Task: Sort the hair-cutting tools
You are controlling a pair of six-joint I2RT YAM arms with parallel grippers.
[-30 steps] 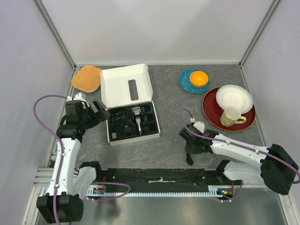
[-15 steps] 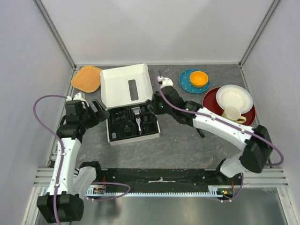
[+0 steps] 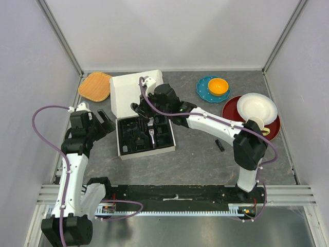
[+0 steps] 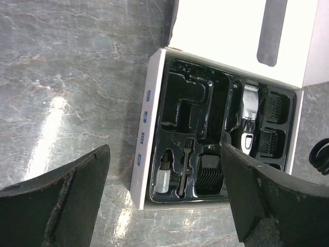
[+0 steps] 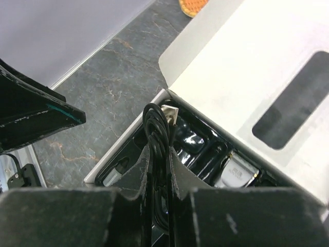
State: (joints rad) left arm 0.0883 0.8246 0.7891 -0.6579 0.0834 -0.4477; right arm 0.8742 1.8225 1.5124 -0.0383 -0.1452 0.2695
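The white box (image 3: pixel 122 150) lies open, with its black moulded tray (image 4: pixel 187 105) showing. In the tray are the black-and-silver clipper (image 4: pixel 248 121), comb guards (image 4: pixel 272 110), a thin black brush (image 4: pixel 186 164) and a small bottle (image 4: pixel 163 177). My right gripper (image 5: pixel 159 154) is shut on a coiled black cable (image 5: pixel 157 126) and holds it above the tray's far left part; it also shows in the top view (image 3: pixel 140 109). My left gripper (image 3: pixel 105 121) is open and empty, left of the box. A small black bit (image 3: pixel 219 145) lies on the table to the right.
The box lid (image 3: pixel 126 90) stands open behind the tray. A woven orange mat (image 3: pixel 95 86) lies at the far left. A blue dish (image 3: pixel 204 92) with an orange bowl (image 3: pixel 218 86) and a red plate (image 3: pixel 234 123) with a white bowl and a cup stand at the right.
My right arm swung from the table's near right, up and left across the box, carrying the cable. The left gripper stayed beside the box.
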